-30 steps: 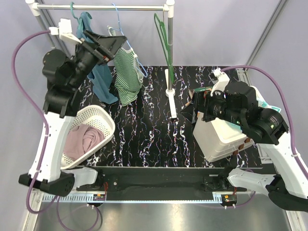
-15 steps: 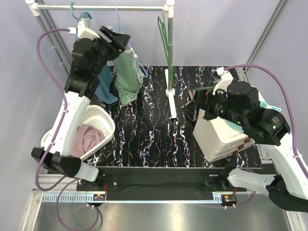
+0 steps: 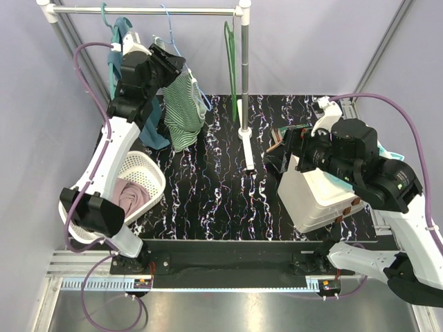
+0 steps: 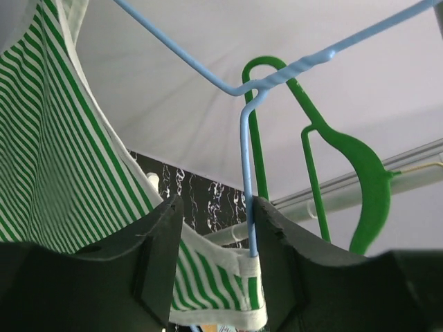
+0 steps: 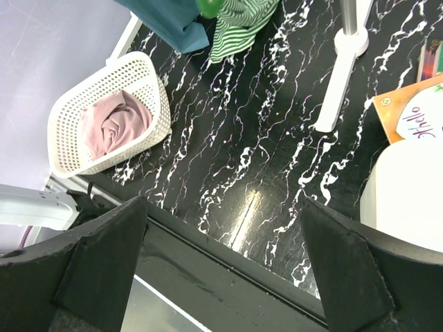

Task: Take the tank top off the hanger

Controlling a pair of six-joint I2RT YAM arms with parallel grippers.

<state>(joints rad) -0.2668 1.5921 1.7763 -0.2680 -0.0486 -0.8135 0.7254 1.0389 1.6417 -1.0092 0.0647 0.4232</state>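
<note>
The two dark fingers (image 5: pixel 97 256) fill the lower corners, spread wide with nothing between them. Below them lies the black, white-veined table (image 5: pixel 235 138). A white basket (image 5: pixel 149 83) sits at the left near the table's front edge, with a pink cloth (image 5: pixel 114 124) bunched inside. At the top edge hang two hems side by side: a teal garment (image 5: pixel 166 21) and the green-striped tank top (image 5: pixel 239 24). A white post (image 5: pixel 349 28) stands at the upper right on a long foot. Further right lies an orange card (image 5: pixel 415 114) with handwritten lettering, and below it is a white box (image 5: pixel 408 194), only partly in frame.
</note>
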